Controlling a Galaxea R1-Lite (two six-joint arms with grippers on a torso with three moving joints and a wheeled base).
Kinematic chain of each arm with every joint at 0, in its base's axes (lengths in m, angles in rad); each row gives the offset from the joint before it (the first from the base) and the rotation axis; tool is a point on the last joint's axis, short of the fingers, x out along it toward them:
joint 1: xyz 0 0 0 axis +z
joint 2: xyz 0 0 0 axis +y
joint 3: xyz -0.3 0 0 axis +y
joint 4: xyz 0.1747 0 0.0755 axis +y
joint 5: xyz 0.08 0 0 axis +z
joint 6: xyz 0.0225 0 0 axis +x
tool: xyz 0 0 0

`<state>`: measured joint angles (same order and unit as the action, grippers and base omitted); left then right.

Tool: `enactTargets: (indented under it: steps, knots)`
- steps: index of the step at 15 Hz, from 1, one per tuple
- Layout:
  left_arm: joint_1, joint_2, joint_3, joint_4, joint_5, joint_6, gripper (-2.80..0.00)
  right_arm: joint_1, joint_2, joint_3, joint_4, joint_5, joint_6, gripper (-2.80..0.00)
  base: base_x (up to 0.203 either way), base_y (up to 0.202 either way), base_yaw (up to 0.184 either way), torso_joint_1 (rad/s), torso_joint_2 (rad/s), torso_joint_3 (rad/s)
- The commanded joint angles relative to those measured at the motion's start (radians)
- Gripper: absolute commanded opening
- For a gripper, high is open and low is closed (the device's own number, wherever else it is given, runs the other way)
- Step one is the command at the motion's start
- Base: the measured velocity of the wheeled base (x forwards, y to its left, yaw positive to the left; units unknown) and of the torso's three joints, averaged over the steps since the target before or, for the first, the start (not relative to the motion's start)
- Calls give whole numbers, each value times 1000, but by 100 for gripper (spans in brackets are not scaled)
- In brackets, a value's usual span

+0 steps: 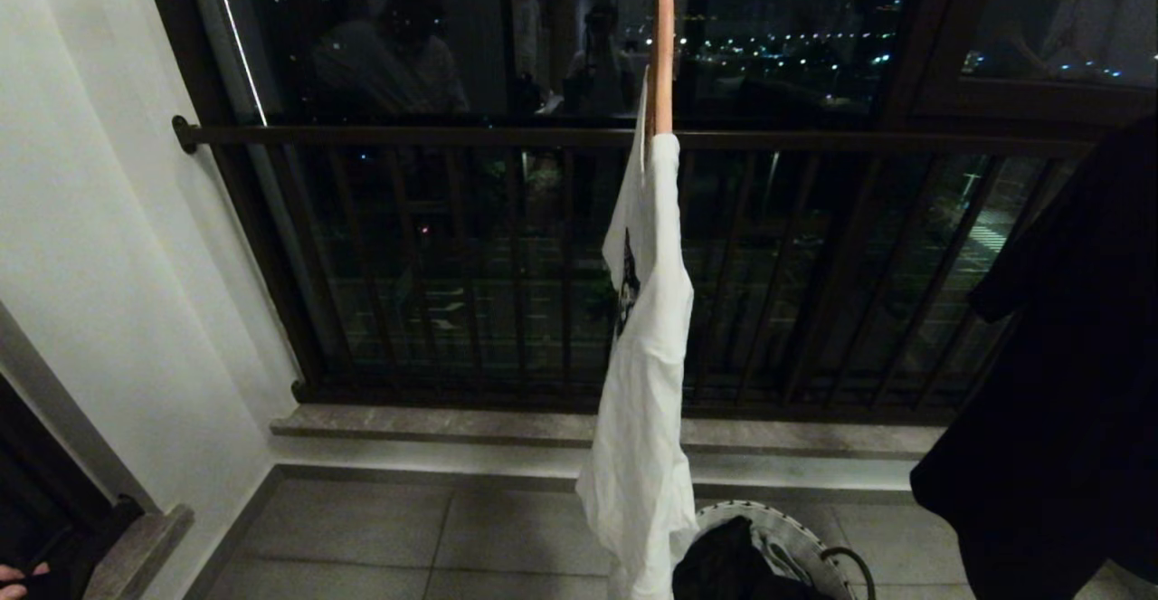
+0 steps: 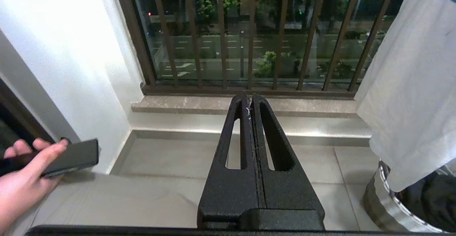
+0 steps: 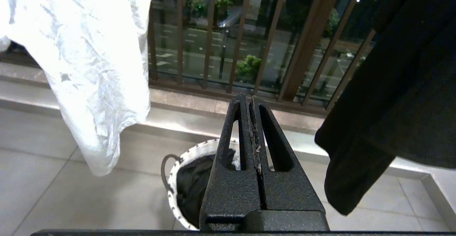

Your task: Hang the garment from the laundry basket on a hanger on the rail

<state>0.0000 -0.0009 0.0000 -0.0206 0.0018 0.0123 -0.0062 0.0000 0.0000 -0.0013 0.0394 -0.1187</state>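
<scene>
white shirt [image 1: 642,383]: on a wooden hanger [image 1: 664,61], long axis vertical, hem down at the basket rim
laundry basket [image 1: 796,537]: on floor tiles below the shirt, upright, dark cloth [image 1: 724,564] inside (one loop handle visible)
black garment [image 1: 1067,356]: hangs at right
left gripper [image 2: 250,99]: jaws pressed together, empty, pointing at the balcony bars
right gripper [image 3: 251,99]: closed, empty, above the basket
hand [image 2: 21,175]: a person's, holding a phone [image 2: 74,156]

The floor [image 1: 380,537] is laid with large grey tiles that run to a pale stone step [image 1: 434,423] beneath the balcony railing. The laundry basket [image 1: 796,532] stands on the tiles, near right, with dark clothing [image 1: 724,564] inside.
</scene>
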Motion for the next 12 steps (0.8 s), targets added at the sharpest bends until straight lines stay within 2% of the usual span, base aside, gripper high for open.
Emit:
enactTargets:
  steps: [1,12]
  knots:
    - [0,1,8,-1,1,0,-280,0,2,0,0,1,-1,-280,-96,0,-1,17,5,1]
    - [0,1,8,-1,1,-2,-280,0,1,0,0,1,-1,-280,-191,0,2,2,2,3]
